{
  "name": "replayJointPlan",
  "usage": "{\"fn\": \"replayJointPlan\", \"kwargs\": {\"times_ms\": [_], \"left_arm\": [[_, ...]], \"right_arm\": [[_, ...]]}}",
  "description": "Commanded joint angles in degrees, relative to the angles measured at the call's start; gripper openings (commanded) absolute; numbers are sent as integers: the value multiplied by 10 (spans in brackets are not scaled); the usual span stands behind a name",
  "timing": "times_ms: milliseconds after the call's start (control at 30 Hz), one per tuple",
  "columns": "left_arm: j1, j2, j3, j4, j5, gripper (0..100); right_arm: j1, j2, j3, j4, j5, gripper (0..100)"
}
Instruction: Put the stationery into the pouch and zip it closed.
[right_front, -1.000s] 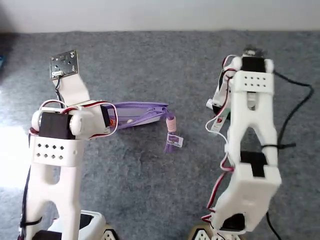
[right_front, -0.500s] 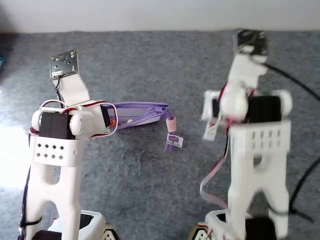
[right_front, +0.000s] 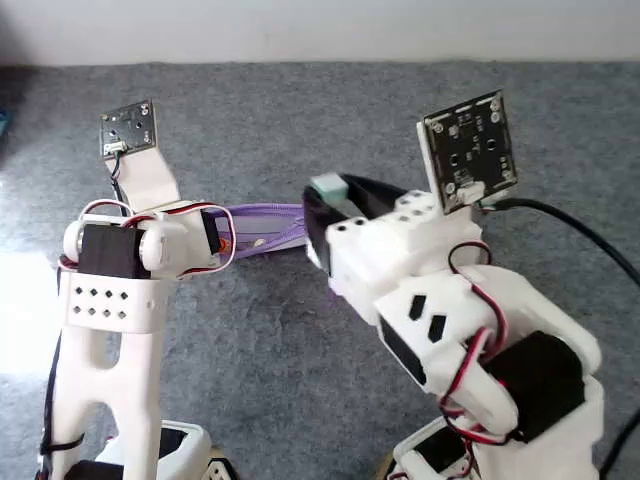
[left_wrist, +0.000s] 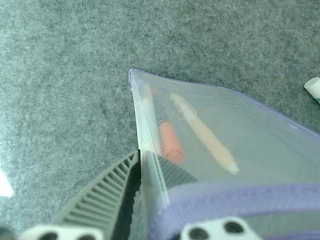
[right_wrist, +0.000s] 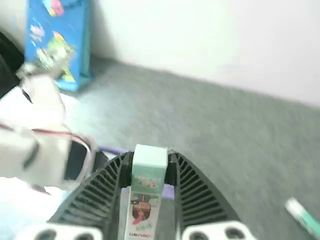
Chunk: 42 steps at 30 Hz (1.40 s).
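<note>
Right gripper pinched the eraser lower-centre: light, rigid, side grip fine. Left gripper clamped the pouch edge: floppy, slick, probably best held near the zip.

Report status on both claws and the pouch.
Left claw shut on pouch, pens inside. Right claw shut on eraser, near pouch. One small item loose on mat.

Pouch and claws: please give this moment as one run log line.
left claw: shut on pouch | right claw: shut on eraser, by pouch end | inside pouch: pens
</note>
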Motion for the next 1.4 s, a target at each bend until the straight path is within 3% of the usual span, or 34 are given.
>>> {"fn": "replayJointPlan", "kwargs": {"times_ms": [0,367,533,700,800,1033,1367], "left_arm": [[4,1,-21,-13,7,12],[0,1,-21,-12,7,12],[0,1,-21,-12,7,12],[0,1,-21,-12,7,12],[0,1,-21,-13,7,12],[0,1,-21,-16,7,12],[3,1,-21,-16,7,12]], "right_arm": [[-20,10,38,-101,22,8],[-82,-51,352,-436,143,9],[-84,-73,462,-532,171,9],[-83,-116,503,-534,169,9],[-83,-148,505,-480,142,11],[-68,-195,504,-376,83,138],[-42,-248,504,-331,76,126]]}}
